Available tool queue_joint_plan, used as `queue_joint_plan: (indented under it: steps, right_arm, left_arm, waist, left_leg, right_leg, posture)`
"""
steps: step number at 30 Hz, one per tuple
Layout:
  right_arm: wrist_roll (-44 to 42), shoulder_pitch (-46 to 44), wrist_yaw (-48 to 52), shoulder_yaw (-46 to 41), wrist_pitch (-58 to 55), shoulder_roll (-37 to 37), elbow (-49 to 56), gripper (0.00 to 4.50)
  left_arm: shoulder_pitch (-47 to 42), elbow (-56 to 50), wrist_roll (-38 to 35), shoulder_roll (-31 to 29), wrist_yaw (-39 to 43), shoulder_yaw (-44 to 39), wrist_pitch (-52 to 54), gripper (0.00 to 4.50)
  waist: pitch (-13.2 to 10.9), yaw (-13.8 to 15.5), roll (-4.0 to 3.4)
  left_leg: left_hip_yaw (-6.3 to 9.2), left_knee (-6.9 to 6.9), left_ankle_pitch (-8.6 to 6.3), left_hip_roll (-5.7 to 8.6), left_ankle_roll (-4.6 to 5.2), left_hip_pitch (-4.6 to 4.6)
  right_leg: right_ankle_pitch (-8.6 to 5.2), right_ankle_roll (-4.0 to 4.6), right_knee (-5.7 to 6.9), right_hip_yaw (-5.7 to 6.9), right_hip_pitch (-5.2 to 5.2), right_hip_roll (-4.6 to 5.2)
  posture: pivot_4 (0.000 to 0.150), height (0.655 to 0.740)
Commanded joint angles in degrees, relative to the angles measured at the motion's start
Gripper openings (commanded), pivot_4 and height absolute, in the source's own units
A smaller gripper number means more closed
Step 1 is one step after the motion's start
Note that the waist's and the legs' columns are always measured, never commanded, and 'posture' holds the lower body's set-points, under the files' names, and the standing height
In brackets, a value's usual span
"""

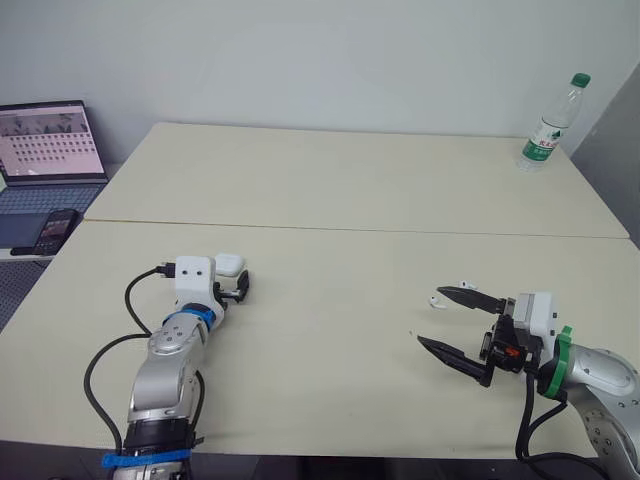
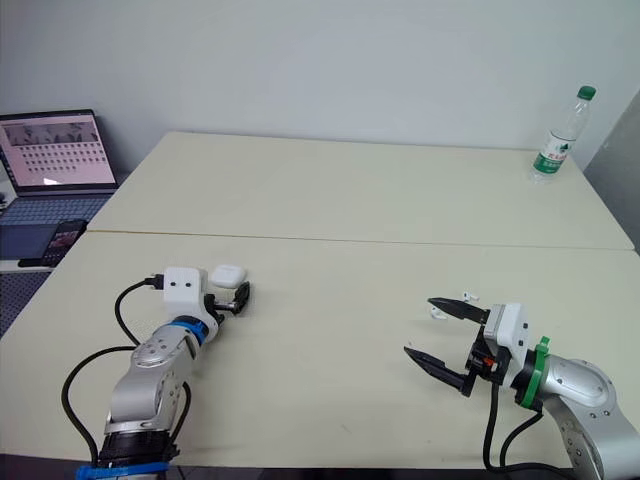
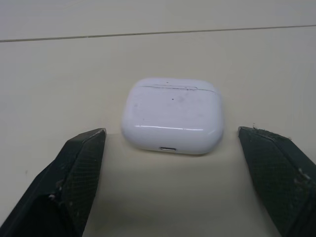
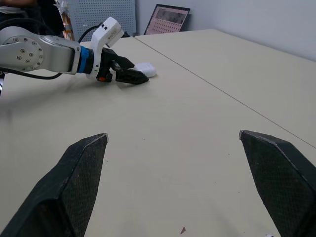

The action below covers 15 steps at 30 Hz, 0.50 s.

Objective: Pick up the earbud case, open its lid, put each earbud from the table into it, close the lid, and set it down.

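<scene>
The white earbud case (image 3: 173, 116) lies shut on the cream table (image 1: 330, 350) at the left. My left gripper (image 1: 234, 278) stands open just short of it, one finger to either side and neither touching. Two small white earbuds lie at the right: one earbud (image 1: 436, 300) sits right beside the far fingertip of my right gripper (image 1: 430, 315), the other earbud (image 1: 462, 284) a little beyond it. The right gripper is open wide and empty, low over the table. In the right wrist view the case (image 4: 145, 69) and the left arm (image 4: 49, 49) show across the table.
A water bottle (image 1: 550, 125) stands at the table's far right corner. An open laptop (image 1: 50, 145) and a phone (image 1: 50, 232) rest on a side surface at the far left. A seam (image 1: 350, 228) runs across between the two tabletops.
</scene>
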State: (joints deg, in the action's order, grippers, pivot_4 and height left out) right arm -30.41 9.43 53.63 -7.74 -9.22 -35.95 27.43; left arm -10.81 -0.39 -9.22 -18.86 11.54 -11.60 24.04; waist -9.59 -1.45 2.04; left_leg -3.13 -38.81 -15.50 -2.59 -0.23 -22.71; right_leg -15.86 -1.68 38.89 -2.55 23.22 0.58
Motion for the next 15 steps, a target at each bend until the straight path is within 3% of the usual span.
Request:
queue_joint_plan:
  steps: [1, 15]
  right_arm:
    - [-1.43, -0.25, 0.15, -1.32, 0.84, -0.29, 2.83, 4.50]
    - [-2.56, -1.15, 0.72, -1.43, 0.36, -0.99, 2.79, 4.50]
  left_arm:
    - [-1.10, 0.93, -0.08, -0.98, 1.33, -0.35, -2.17, 4.46]
    - [-3.08, 7.79, -0.69, -2.00, 4.50, -1.19, -8.01, 4.46]
  waist:
    - [0.00, 0.01, 0.00]
    - [0.01, 0.02, -0.01]
  left_leg:
    - [0.00, 0.00, 0.00, 0.00, 0.00, 0.01]
    - [0.01, 0.00, 0.00, 0.00, 0.00, 0.02]
  right_leg:
    - [0.00, 0.00, 0.00, 0.01, 0.00, 0.00]
    - [0.00, 0.00, 0.02, 0.00, -0.01, 0.04]
  posture:
    - [0.150, 0.7362]
    - [0.150, 0.7362]
